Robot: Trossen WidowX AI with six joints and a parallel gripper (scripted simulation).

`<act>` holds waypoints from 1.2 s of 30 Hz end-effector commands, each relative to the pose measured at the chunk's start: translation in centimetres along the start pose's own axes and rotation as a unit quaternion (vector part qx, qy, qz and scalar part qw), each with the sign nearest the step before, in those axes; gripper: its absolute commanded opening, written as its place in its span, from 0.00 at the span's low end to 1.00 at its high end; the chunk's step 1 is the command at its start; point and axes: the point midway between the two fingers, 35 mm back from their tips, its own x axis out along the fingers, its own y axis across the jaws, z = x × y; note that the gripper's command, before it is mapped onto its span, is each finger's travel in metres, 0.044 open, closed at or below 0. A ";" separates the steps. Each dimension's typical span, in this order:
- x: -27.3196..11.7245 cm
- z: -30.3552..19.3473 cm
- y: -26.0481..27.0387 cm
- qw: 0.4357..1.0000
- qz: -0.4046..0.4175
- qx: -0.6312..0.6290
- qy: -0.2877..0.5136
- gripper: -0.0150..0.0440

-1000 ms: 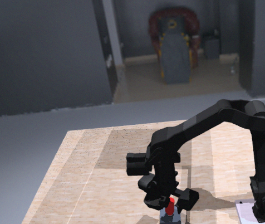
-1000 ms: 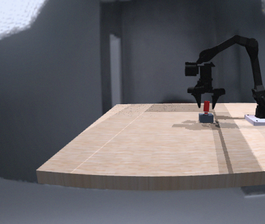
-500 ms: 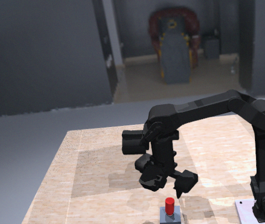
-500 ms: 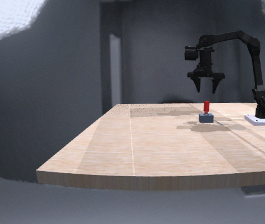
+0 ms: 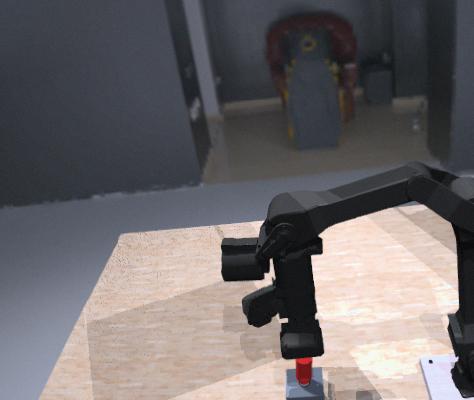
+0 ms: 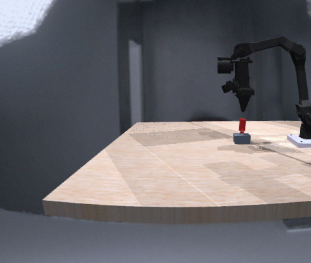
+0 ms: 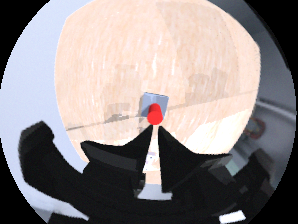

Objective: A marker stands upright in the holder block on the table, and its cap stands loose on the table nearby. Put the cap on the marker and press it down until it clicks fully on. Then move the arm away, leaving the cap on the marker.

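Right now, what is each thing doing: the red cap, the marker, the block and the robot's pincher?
Cap: on the marker, upright, let go.
Marker: hidden under the cap.
Holder block: flat on the table, holding the marker.
Gripper: shut, empty, above the cap, not touching.

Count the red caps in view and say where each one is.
1. The cap sits on the marker in the holder, directly below the shut tool, which is clear of it. No loose cap shows.

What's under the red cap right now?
The red cap stands on the grey holder block, fully covering the marker, which is hidden. The gripper hangs above with shut jaws, clear of the cap.
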 end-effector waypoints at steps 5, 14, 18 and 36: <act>0.0 0.0 0.0 1.000 0.001 0.021 -0.002 0.25; 0.7 0.0 0.0 1.000 0.001 0.021 -0.002 0.25; 1.4 0.0 0.0 1.000 0.001 0.021 -0.002 0.25; 3.4 0.1 0.0 1.000 0.000 0.019 -0.003 0.25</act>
